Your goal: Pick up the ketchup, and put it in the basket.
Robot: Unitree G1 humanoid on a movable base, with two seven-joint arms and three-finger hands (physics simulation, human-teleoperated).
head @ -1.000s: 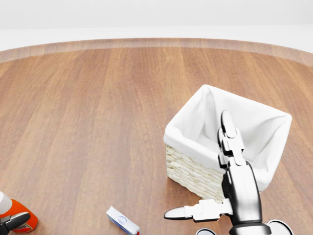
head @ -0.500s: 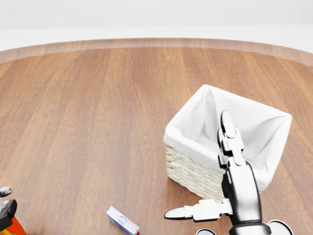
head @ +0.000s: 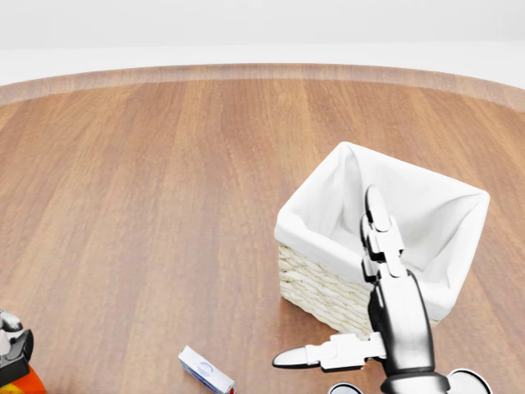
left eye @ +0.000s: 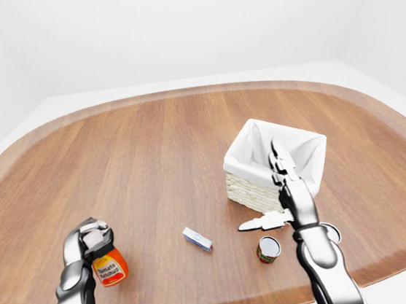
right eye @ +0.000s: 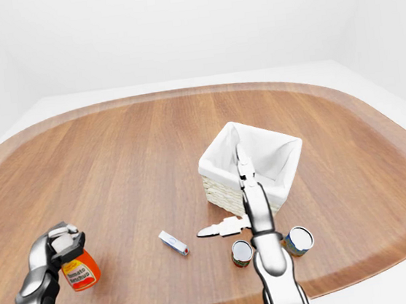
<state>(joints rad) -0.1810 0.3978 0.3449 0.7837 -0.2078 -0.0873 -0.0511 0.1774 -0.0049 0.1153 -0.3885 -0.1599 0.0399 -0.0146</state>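
Fingers of the left hand [left eye: 88,238] seem closed round the ketchup [left eye: 109,267]; basket [left eye: 302,149] far right, right hand [left eye: 285,194] open

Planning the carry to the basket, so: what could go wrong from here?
The left hand grips only the ketchup cap end, so the bottle might swing or slip. The small box and can lie between it and the basket; a low carry could clip them. The open right hand hovers by the basket, possibly blocking the drop.
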